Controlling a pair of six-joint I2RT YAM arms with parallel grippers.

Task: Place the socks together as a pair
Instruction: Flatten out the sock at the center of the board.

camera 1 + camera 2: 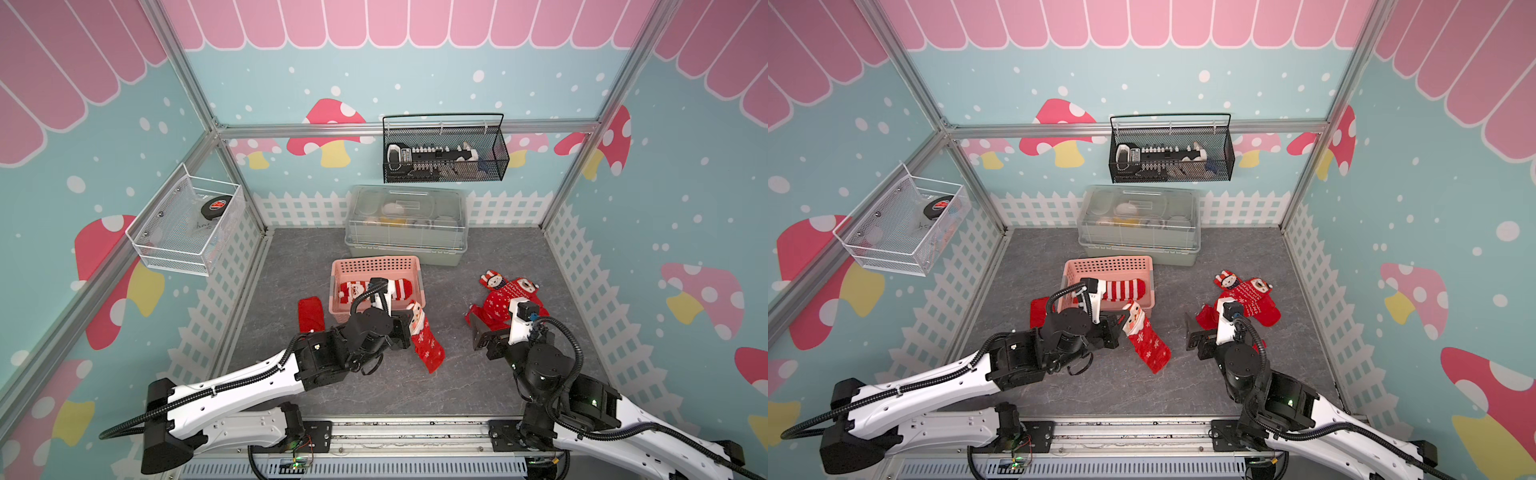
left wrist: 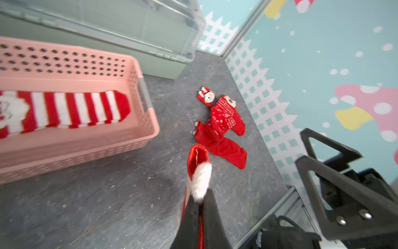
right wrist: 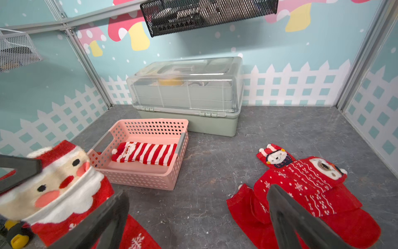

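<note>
A: Grey tabletop (image 1: pixel 374 386), pink basket (image 1: pixel 376 264) near the back w/ striped sock (image 1: pixel 399 289) inside. Left gripper (image 2: pixel 199 204)?
B: Clamped on Santa sock (image 1: pixel 428 347) at the cuff; rest trails below, just in front of basket.
A: Right gripper (image 3: pixel 198 194)?
B: Jaws wide apart, empty, just beside sock heap (image 1: pixel 509 299).

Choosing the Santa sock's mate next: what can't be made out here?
- Red sock beside the basket: both top views, left arm hides one end.
- Striped sock: both top views, left arm covers its middle.
- Sock pile: both top views, right arm covers part; count unclear.
- Santa sock: left wrist view, fingers hide its body.
</note>
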